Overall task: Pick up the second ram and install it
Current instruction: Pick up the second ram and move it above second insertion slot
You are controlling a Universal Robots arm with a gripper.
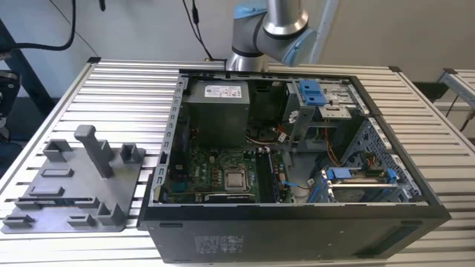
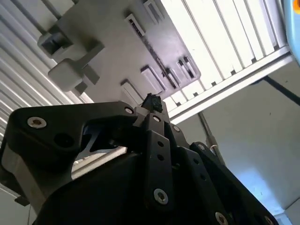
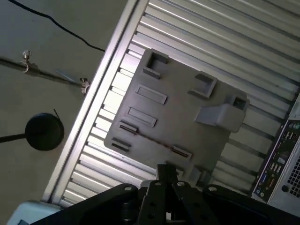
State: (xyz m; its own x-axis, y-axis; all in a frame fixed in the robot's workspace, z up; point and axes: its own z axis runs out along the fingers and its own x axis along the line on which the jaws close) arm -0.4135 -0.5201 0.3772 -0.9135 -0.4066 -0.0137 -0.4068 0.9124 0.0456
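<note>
- The second ram [image 1: 53,198] stands on its thin edge in a slot of the grey fixture plate [image 1: 78,186], on the exterior view's left and toward the plate's near edge; held upright this way, its long top edge is free, which looks meant to let a pincer close across it from above.
- In both wrist views the stick reads as a narrow dark line across the plate [image 3: 154,139] [image 2: 157,61], with a small holder at each end that seems to keep it from tipping.
- The gripper [image 3: 166,172] hangs above the plate, well apart from the ram; its tips appear pressed together with nothing between them, so the stick is not yet grasped.
- The arm [image 1: 271,28] rises from the far side of the slatted table [image 1: 126,89]; from there it can probably reach both plate and case.
- The computer case [image 1: 297,236] lies on its side, open upward, just right of the plate; this leaves the motherboard slots [image 1: 276,175] facing up, apparently so a stick can be pressed straight down.
- Whether a stick already sits in those slots cannot be told.
</note>
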